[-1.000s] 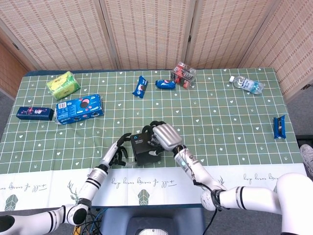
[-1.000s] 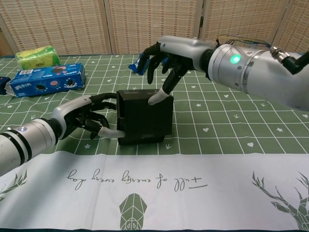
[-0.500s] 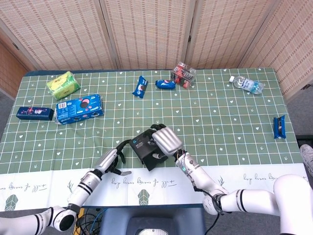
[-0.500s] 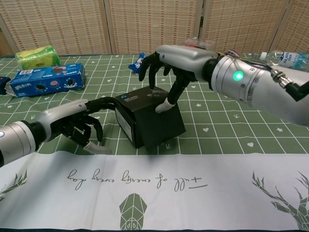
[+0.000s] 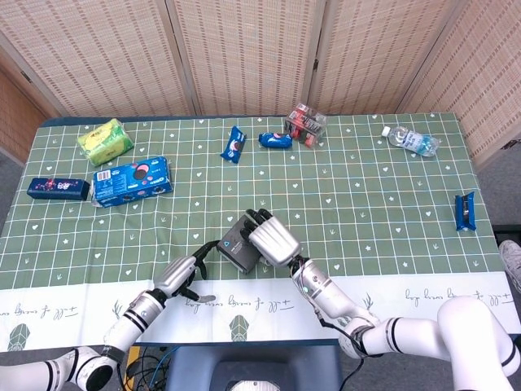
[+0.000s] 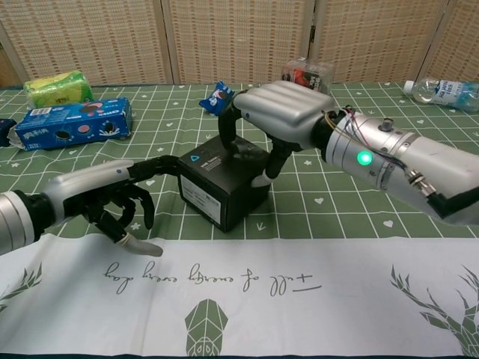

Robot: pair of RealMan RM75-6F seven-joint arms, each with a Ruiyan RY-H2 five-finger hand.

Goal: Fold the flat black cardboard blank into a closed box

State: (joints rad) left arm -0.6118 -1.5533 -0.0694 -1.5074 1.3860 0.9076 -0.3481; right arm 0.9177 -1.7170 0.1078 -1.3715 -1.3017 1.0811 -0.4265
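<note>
Turning further under right robot hand (image 6: 281,112): box (image 6: 223,185).

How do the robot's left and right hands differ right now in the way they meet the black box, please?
The right hand rests on top of the black box, fingers draped over its upper edges; the left hand sits low beside it, one fingertip reaching its upper corner. The right hand's back faces up; the left hand's other fingers curl toward the table. Neither hand lifts it.
</note>
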